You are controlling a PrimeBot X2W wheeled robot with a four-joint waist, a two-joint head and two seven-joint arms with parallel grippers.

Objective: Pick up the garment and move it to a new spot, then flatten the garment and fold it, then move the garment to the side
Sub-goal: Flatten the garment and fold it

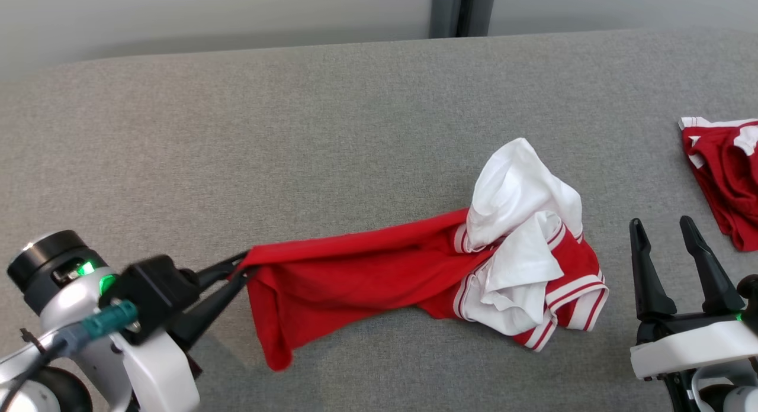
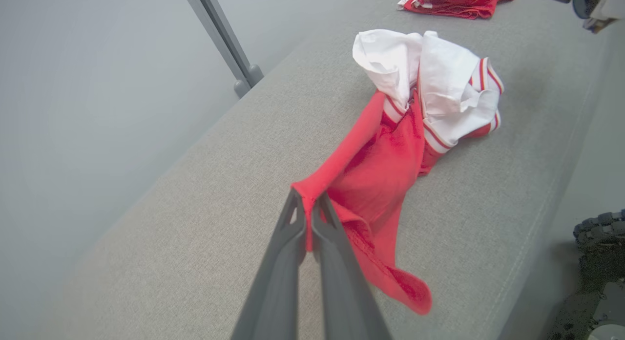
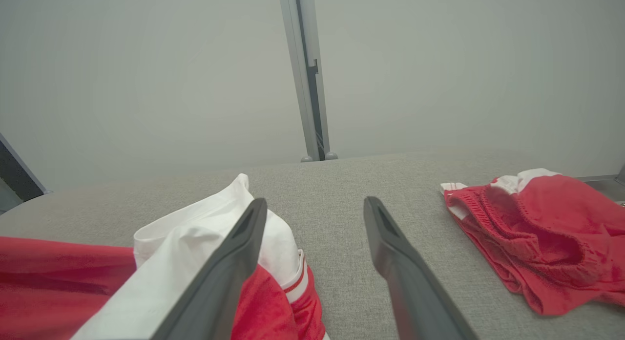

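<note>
Garment: a red shirt with white sleeves and red-and-white striped trim. It lies on the gray padded table, right of centre in the head view. The white end is bunched in a loose heap on the right; the red body is drawn out in a long band toward the left. The left gripper has its two dark fingers pressed together on a fold of the red edge, which the left wrist view shows pinched between the tips. That gripped corner is raised off the table, and a red flap hangs slack below the fingers and curls onto the padding. The left arm enters from the lower left corner of the head view, with a white forearm and a green light at the wrist; its fingers point to the right and slightly up the view, in line with the stretched band of cloth. The right gripper sits at the lower right, fingers pointing up the view and spread wide with nothing between them. It is just beside the striped hem of the heap and not touching it. A second red garment with white trim lies crumpled at the right edge, well apart from the shirt. A gray post stands behind the table's far edge.
</note>
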